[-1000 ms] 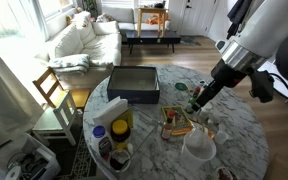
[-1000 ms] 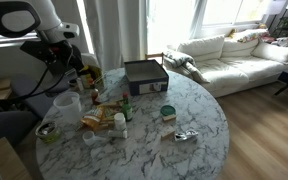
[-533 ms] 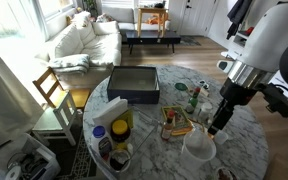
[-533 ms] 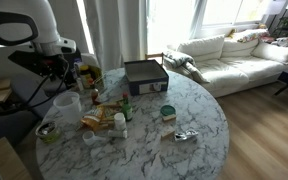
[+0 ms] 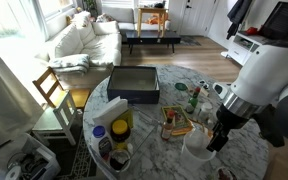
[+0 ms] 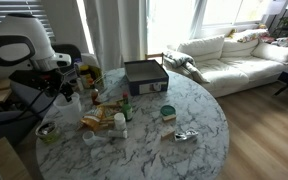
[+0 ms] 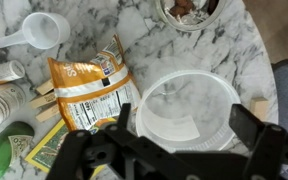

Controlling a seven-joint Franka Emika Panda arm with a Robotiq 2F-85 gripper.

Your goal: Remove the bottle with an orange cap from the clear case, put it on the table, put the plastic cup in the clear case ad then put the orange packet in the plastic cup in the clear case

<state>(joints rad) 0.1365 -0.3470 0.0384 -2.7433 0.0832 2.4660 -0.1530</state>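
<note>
Arm angled downward, jaws wide apart above plastic cup

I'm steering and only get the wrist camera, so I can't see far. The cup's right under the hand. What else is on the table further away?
Observer: A big dark tray sits near the edge of the table, well away from the hand.
Operator: Anything else near the edge?
Observer: A white tub with a blue lid stands close to the rim.
Operator: What's past the table?
Observer: A long white sofa.
</note>
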